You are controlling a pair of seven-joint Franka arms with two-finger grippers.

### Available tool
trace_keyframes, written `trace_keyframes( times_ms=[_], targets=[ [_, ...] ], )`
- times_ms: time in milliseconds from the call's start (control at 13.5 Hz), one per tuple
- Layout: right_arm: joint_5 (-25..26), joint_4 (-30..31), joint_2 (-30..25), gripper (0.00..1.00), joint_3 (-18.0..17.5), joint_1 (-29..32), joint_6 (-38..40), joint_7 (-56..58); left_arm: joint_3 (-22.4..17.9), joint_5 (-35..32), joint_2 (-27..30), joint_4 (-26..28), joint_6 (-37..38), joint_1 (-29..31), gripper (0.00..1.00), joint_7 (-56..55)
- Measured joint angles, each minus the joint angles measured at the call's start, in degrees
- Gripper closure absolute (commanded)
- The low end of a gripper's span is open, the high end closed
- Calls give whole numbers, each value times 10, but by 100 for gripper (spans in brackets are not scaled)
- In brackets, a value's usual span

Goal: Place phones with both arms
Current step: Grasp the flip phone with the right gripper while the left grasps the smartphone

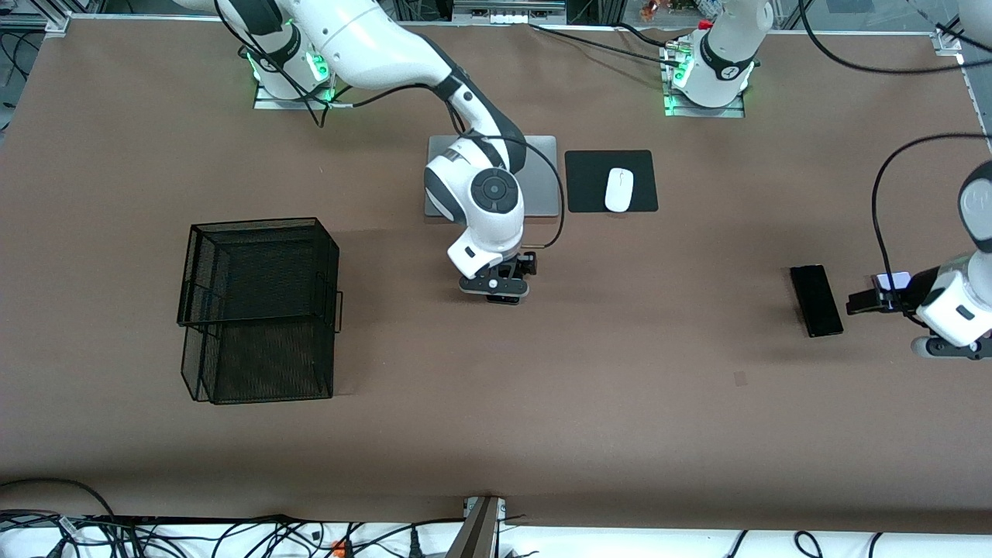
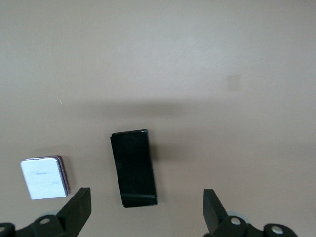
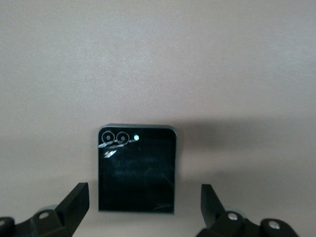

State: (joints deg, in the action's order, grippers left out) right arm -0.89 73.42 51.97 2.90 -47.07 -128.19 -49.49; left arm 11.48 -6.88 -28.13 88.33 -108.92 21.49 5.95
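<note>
Nearest the camera stood a black mesh basket [image 1: 260, 310]. My right gripper [image 3: 143, 207] hung wide over the squarish black phone [image 3: 137, 168]; my left gripper [image 2: 147, 210] wide over the slim black slab [image 2: 132, 168], lavender phone [image 2: 44, 177] beside. No legible writing.

no readable text, labels, brands or numbers anywhere (phones, table and arms all unmarked)

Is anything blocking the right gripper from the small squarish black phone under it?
Nothing visible. The right gripper hangs open over the small black phone, which lies flat on bare table.
</note>
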Motion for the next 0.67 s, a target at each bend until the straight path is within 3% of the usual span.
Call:
trace_keyframes(
  times_ms=[296, 444, 518, 592, 666],
  targets=[
    [0, -1, 21, 0, 0, -6, -35, -4, -1, 0, -48, 22, -39, 27, 0, 0],
    [0, -1, 30, 0, 0, -10, -42, -8, -3, -16, -50, 61, -99, 28, 0, -1],
    [0, -1, 33, 18, 0, -12, -47, -11, -6, -27, -51, 84, -136, 29, 0, -1],
    [0, -1, 35, 52, 0, -14, -51, -12, -8, -33, -51, 109, -168, 33, 0, -1],
    [1, -1, 36, 71, 1, -15, -51, -13, -9, -35, -52, 132, -191, 38, 0, -1]
  ],
)
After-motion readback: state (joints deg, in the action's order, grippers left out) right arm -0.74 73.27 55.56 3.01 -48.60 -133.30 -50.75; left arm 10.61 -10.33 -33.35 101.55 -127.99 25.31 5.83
